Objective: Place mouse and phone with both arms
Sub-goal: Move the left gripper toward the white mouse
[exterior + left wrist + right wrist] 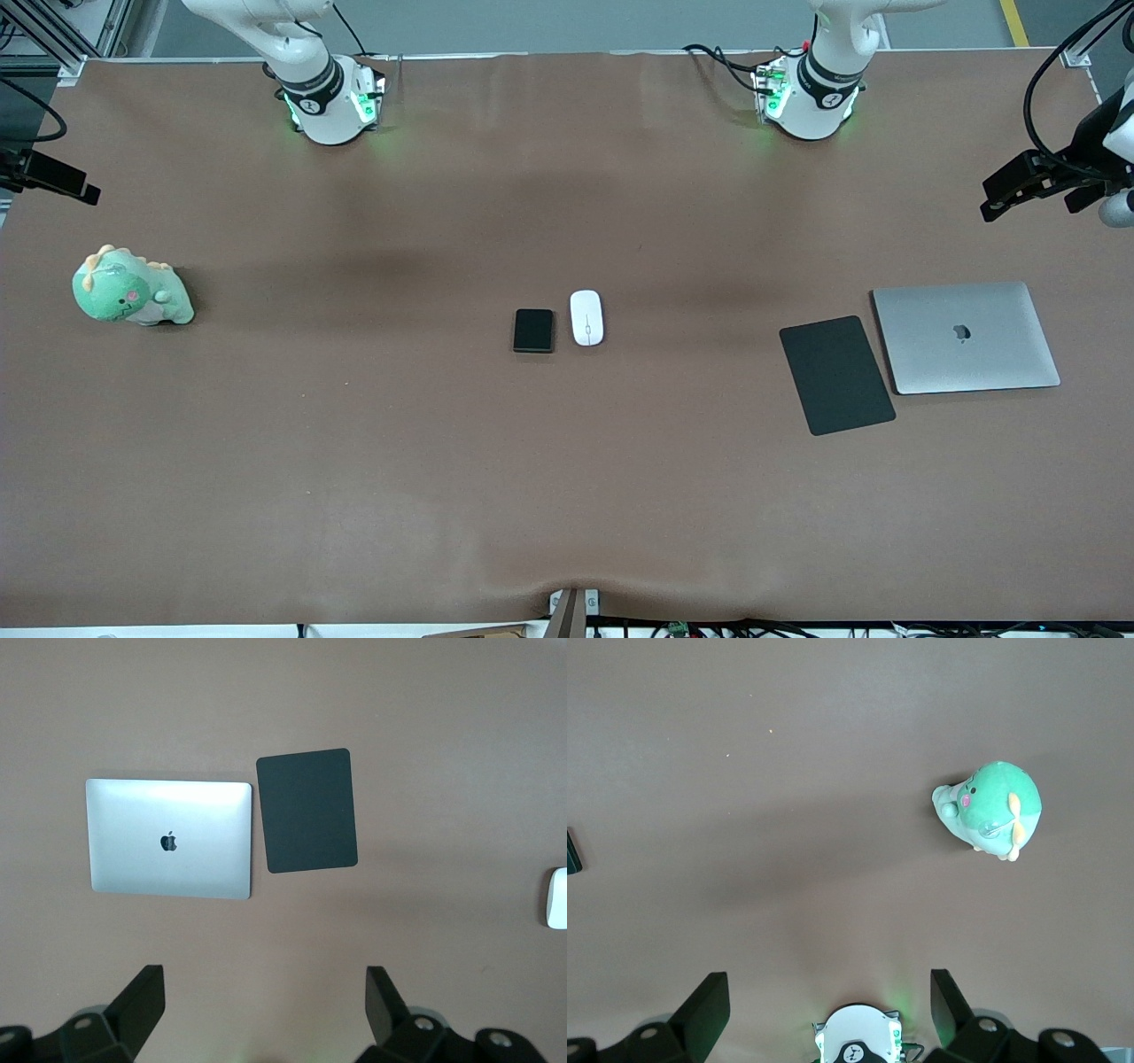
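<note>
Apple logo on the closed silver laptop [168,839] lid, dark against silver. Nothing else readable; no text, numbers or labels.

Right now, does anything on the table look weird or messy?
Mostly tidy. Only the black mouse pad lies slightly askew beside the straight laptop. A green dinosaur plush sits alone toward the right arm's end.

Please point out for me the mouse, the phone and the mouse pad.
mouse [586,317], front view, middle of its white top.
phone [533,330], front view, centre of its black face.
mouse pad [836,375], front view, centre of its flat surface.
</note>
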